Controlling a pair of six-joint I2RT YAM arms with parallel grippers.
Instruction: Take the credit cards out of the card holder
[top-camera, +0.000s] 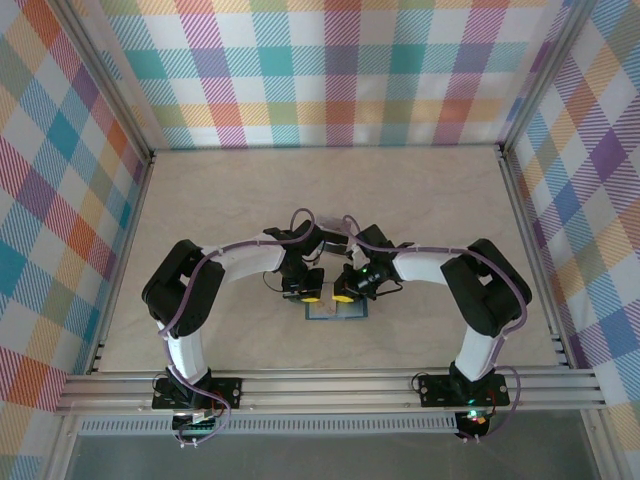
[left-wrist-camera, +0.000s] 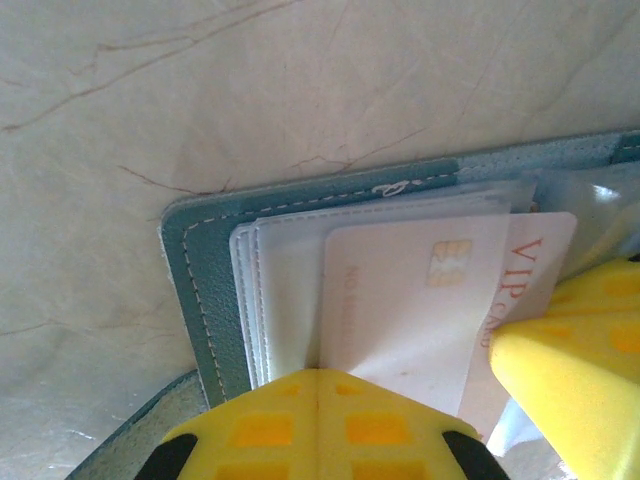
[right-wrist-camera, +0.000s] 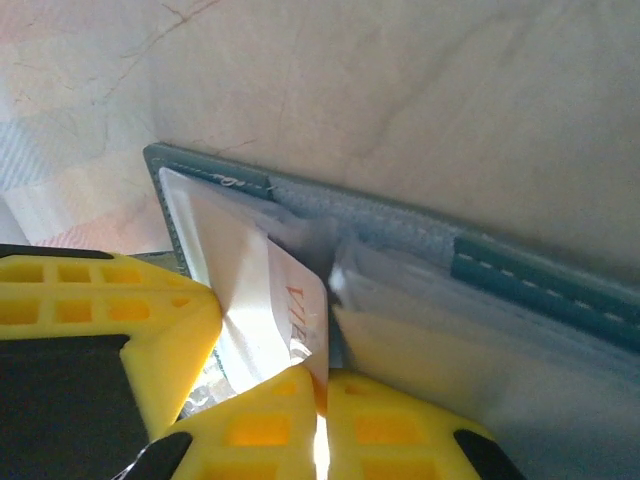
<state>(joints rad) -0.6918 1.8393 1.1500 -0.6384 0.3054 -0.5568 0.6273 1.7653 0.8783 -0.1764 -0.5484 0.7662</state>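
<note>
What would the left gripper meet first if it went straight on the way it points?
Probably the pale credit card with a gold chip, lying in the open teal folding card holder; depth unclear.

My left fingers (left-wrist-camera: 260, 435) are showing bright yellow at six o'clock, and my right fingers (right-wrist-camera: 400, 430) are showing the same. The card holder (left-wrist-camera: 205, 260) is showing teal with pale stitching, and its inner slots are running pale grey-blue. The credit card (left-wrist-camera: 410, 300) is glowing creamy white, carrying a gold chip and orange-red lettering toward three o'clock. The table (left-wrist-camera: 250, 90) is looking cream, with brown veins wandering across it. Beyond the table the wall (top-camera: 330, 70) is wearing pastel plaid in teal, pink, orange and purple.
</note>
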